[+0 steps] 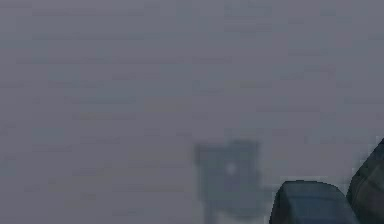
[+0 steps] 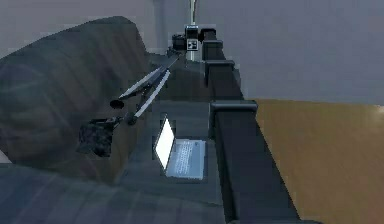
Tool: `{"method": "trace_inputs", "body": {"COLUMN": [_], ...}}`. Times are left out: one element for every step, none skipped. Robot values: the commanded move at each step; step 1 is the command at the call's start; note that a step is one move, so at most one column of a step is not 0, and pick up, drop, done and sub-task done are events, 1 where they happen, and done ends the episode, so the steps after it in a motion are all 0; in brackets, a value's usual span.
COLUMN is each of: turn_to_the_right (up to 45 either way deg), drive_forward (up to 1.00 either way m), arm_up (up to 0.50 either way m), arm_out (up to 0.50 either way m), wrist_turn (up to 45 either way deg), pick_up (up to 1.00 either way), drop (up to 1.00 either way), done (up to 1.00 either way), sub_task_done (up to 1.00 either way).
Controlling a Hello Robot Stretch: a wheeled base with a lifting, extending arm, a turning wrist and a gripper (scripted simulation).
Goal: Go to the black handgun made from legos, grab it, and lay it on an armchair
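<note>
Handgun (image 2: pixel 100 135): taken to be the dark blocky lump at the end of the thin fingers in the arm side view, low against the backrest (image 2: pixel 60 70) of a dark upholstered seat. Its shape is too blobby to be confirmed. Gripper (image 2: pixel 122 108) is seen stretched out from the arm (image 2: pixel 235 130) twd the seat. Whether the pincer is wide or narrow can't be told, nor whether anything is held, since cushion lies right behind the lump. An open laptop (image 2: pixel 180 152), screen lit, is set on the seat just beside the arm and near the lump. Wood floor (image 2: pixel 320 150) is seen at the view's right.

Risks, as judged: if let go here, the lump could be dropped onto the laptop, and the arm could be swept into it w/ any base turn. The seat looks wide, poss. a sofa rather than an armchair, so the piece could be laid on the wrong furniture.

Forward view: a plain grey wall (image 1: pixel 150 80), seemingly close, w/ dark padded shapes (image 1: pixel 315 203) at bottom right, prob. part of the same seat. A fwd drive could end in a bump.
</note>
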Motion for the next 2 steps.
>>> {"method": "trace_inputs", "body": {"turn_to_the_right": [0.0, 0.0], "drive_forward": [0.0, 0.0], "arm_up": [0.0, 0.0], "arm_out": [0.0, 0.0], "wrist_turn": [45.0, 45.0], "pick_up": [0.0, 0.0], "drop": [0.0, 0.0], "done": [0.0, 0.0], "sub_task_done": [0.0, 0.0]}}
